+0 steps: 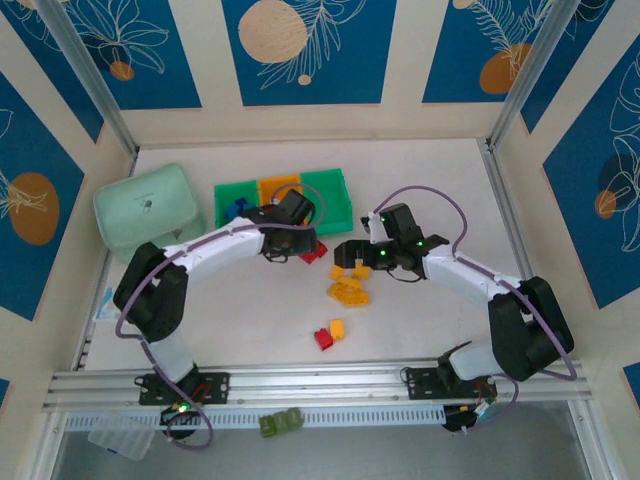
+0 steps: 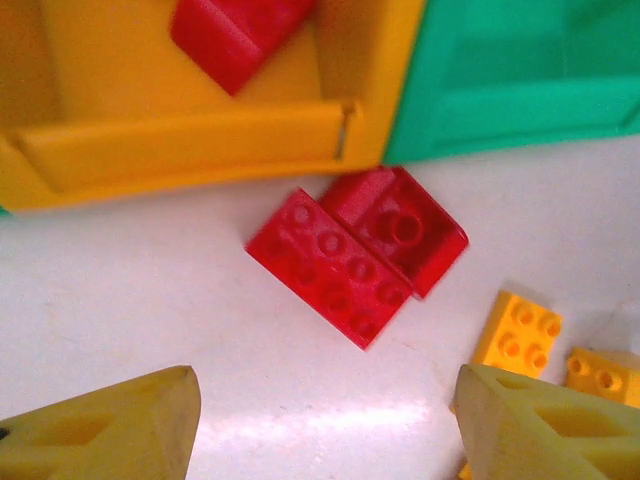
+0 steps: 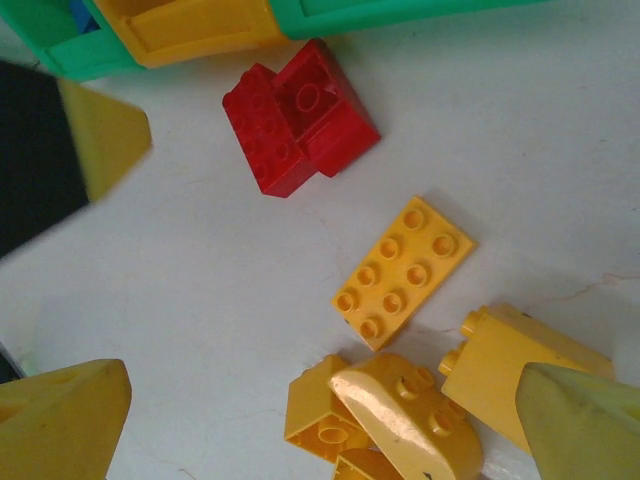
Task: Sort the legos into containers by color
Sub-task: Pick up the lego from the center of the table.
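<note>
Wedge-tipped left pincer (image 2: 322, 388) and right pincer (image 3: 322, 385), agape, empty, over glossy studded legos (image 2: 330, 265) near smooth orange bin (image 2: 180, 150)

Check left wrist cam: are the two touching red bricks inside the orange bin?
No, the red bricks lie on the white table, just outside the orange bin.

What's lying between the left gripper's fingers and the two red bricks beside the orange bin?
Nothing. In the left wrist view, bare white table separates the left fingers from the red bricks, which sit just outside the orange bin.
</note>
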You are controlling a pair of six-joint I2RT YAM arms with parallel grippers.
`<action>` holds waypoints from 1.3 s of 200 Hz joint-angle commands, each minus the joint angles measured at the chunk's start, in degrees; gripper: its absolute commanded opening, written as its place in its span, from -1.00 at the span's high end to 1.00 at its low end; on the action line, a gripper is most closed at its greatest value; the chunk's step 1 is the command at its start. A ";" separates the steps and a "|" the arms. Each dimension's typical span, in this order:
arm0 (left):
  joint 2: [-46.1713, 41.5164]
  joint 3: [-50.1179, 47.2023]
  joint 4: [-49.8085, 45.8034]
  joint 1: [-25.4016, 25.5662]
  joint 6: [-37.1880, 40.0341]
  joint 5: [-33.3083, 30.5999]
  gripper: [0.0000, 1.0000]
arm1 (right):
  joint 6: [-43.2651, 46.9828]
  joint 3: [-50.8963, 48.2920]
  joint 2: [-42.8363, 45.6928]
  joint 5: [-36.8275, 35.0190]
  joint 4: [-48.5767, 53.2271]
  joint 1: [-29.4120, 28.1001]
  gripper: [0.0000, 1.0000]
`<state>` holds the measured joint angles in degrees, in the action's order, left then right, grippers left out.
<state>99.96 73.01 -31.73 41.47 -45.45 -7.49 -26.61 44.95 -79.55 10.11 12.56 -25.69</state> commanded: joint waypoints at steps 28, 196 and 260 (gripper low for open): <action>6.24 2.94 0.77 3.41 -5.25 -2.36 -0.45 | -0.39 -1.74 3.58 1.63 -0.68 2.08 -0.98; 19.43 12.81 -6.98 4.17 -3.24 -10.54 -0.64 | -1.32 -4.74 4.97 5.23 -2.60 6.18 -0.98; 22.05 14.76 -8.15 2.84 -3.83 -14.14 -0.66 | -1.01 -5.27 5.44 4.92 -2.54 6.27 -0.98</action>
<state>120.38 86.91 -37.17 45.25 -49.06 -18.63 -27.44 40.42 -75.42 13.61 10.04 -19.77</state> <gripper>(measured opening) 0.830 0.991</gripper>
